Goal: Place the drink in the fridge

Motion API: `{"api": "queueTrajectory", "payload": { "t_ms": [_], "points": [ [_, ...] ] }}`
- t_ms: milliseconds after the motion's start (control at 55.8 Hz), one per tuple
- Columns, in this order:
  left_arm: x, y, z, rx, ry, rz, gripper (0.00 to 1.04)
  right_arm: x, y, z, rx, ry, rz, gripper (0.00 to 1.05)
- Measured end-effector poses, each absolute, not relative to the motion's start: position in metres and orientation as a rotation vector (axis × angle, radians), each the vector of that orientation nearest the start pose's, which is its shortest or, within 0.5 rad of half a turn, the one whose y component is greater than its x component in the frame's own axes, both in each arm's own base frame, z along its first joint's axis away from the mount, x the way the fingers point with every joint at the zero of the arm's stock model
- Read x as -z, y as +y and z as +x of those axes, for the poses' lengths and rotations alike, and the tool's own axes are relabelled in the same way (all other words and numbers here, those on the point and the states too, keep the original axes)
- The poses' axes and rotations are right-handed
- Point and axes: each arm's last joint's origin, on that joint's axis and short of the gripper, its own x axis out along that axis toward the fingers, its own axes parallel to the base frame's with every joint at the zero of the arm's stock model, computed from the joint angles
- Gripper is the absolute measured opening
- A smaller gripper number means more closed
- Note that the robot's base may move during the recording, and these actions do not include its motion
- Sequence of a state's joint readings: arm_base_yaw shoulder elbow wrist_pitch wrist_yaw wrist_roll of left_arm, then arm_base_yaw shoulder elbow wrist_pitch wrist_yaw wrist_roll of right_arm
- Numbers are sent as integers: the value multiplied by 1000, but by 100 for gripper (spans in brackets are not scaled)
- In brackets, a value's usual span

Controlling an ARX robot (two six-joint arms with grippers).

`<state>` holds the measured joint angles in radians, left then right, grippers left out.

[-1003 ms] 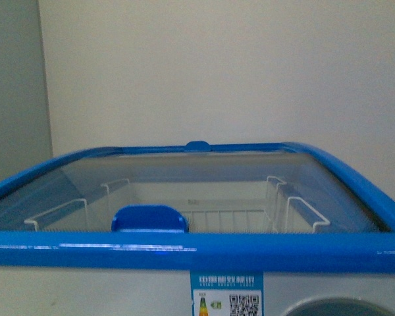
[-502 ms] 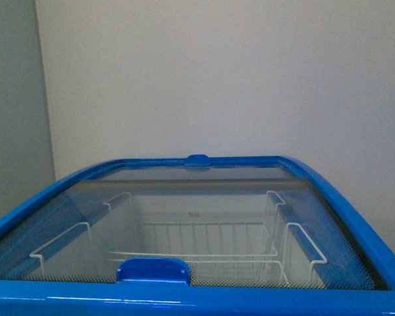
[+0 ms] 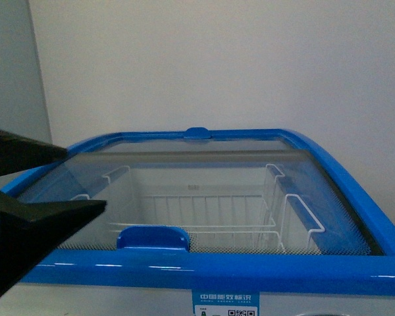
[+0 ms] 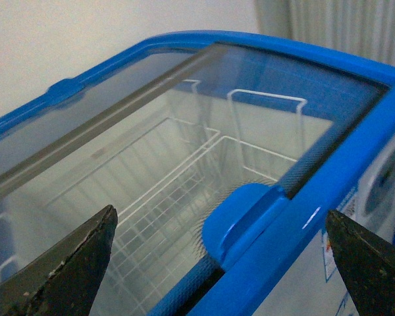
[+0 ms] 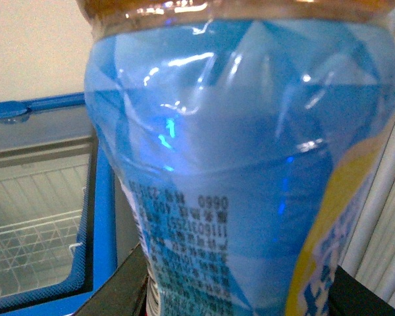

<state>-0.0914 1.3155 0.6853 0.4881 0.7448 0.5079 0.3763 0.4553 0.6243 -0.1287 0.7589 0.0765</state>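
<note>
Right tool (image 5: 243, 289) gripping drink (image 5: 237, 164), fridge lid (image 3: 204, 171) (glass) shut

The left gripper (image 3: 85, 178) was at the left side, low, with its two dark fingers (image 4: 72, 263) spread wide apart. The right gripper (image 5: 243, 289) was closed around the drink (image 5: 237, 151).

loc: was shop-like/demo rm | evid: retail-style chest fridge (image 3: 204, 270), sliding glass lid (image 3: 316, 191), wire baskets (image 3: 210, 210), energy/QR sticker (image 3: 225, 304) on front | bkgd: bare white wall (image 3: 217, 66)

Wire baskets (image 3: 210, 212) sit inside the fridge (image 3: 263, 266) — left gripper (image 3: 85, 179) before its front-left corner.
</note>
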Motion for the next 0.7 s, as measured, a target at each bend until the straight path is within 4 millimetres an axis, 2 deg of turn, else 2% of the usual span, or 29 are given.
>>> {"api": "queueTrajectory", "payload": {
  "t_ms": [143,340,466,699],
  "points": [
    [-253,-69,292,1010,-68,612,97,-324,19,103,381,-49,97,39],
    [-247,-94,313,1140,-57,800,97,-324,19,103,381,-49,97,39],
    [-245,-101,324,1154,-67,872,97,-324,19,103,381,-49,97,39],
    [-241,-101,340,1144,-65,937,97,-324,19,103,381,-49,97,39]
  ]
}}
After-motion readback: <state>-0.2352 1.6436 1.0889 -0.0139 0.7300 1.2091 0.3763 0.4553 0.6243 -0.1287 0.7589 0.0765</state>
